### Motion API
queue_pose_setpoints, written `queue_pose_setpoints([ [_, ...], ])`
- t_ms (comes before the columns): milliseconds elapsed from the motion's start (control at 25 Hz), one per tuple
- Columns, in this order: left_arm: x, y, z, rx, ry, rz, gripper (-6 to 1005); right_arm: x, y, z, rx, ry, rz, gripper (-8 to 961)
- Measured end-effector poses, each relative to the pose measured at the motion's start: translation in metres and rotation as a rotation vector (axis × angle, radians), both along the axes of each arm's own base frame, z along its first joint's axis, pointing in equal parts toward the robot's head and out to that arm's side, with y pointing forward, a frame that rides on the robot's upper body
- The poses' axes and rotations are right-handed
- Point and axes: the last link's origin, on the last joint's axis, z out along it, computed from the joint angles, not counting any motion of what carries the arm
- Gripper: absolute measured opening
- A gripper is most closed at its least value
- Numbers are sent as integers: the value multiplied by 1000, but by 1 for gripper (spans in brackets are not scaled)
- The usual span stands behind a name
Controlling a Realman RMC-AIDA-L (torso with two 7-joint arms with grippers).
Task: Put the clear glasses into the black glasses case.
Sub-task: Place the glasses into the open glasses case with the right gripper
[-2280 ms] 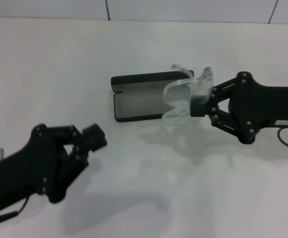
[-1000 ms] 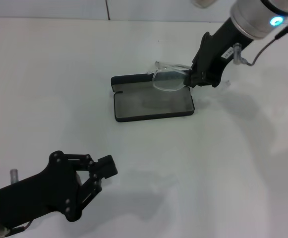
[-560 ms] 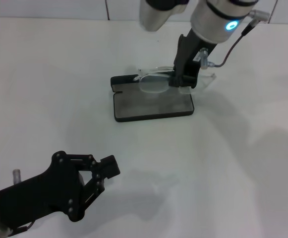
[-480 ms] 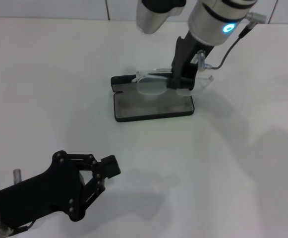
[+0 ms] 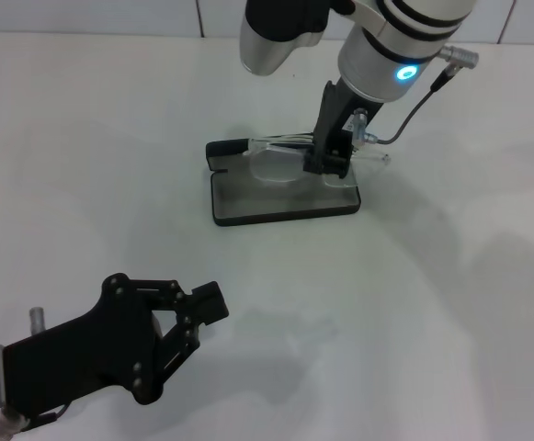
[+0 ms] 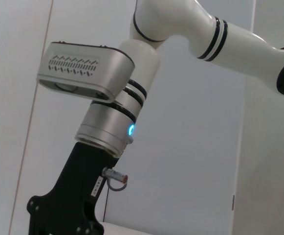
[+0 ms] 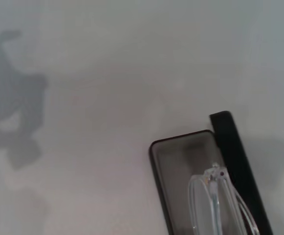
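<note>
Head view: the right gripper comes down from above, clamped on the clear glasses near their middle, holding them just over the open black glasses case. One lens reaches out to its left over the grey lining; the other end pokes past its right side, near the case's edge. If the grip lets go here, that overhanging end could catch the rim and leave the frame tilted, or a temple could snag the raised lid behind. The left gripper sits parked well below, fingers nearly shut, holding nothing.
</note>
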Motion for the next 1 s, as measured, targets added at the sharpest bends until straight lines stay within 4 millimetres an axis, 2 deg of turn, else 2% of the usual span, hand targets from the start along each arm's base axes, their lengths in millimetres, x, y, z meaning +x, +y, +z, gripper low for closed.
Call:
queue_pose_setpoints([
  [440, -1, -1, 0, -1, 2, 5, 74, 7, -6, -16, -19, -39, 48, 58],
  [1000, -5, -3, 2, -1, 11, 14, 73, 9, -3, -18, 3, -7, 52, 59],
])
